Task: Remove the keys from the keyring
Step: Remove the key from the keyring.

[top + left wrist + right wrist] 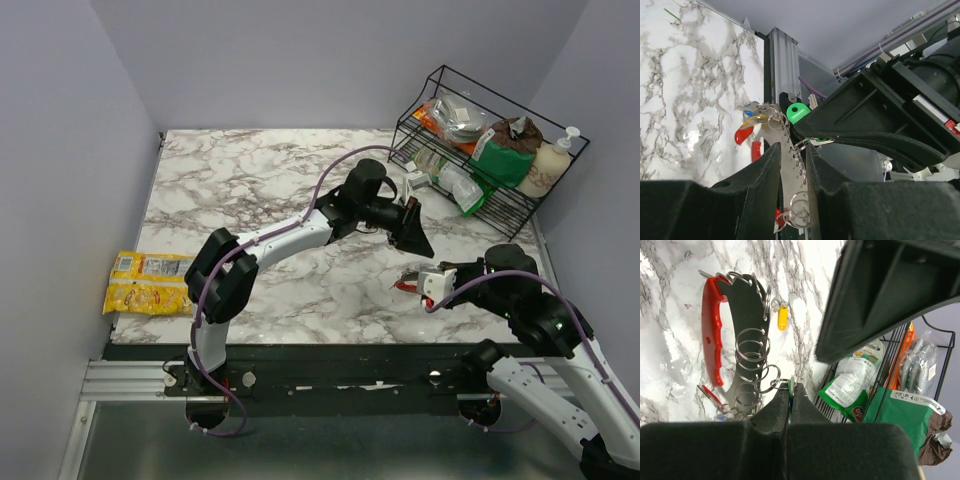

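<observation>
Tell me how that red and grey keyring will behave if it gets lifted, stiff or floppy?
The keyring body looks like flat metal with a red plastic grip, so probably rigid. Its split rings and keys hang loose, so they would likely swing and shift the balance. Pushed on the glossy table, it may slide.

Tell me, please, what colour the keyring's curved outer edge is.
Bright red; the keyring shows best in the right wrist view.
</observation>
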`<state>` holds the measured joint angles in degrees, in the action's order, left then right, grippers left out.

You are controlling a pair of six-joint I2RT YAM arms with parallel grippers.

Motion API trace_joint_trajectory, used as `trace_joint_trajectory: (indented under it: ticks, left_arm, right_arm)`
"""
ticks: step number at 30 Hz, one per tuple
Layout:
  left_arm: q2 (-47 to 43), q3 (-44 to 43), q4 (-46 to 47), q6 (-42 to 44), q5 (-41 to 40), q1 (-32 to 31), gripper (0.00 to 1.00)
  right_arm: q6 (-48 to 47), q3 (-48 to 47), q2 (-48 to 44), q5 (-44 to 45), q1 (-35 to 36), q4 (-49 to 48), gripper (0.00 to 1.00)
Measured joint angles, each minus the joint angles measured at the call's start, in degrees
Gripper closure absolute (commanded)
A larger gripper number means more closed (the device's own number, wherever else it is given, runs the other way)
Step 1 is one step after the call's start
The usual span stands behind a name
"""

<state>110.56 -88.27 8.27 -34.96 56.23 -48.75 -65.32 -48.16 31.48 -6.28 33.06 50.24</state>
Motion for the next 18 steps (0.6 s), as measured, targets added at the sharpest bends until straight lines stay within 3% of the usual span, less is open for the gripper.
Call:
trace_joint_trajectory:
  ticks: [9,18]
  left_arm:
    - [0.00,-0.87,-5.46,6.16,0.17,-4.15,0.66]
    - [0.00,-0.79,-4.98,6.58,2.64,-4.26,0.82]
  right_arm:
    - [1.03,-2.58,-0.22,-0.92,0.00,1.29,0.99]
    - [1.42,-2.64,-0.42,-0.94,0.00,1.31,0.99]
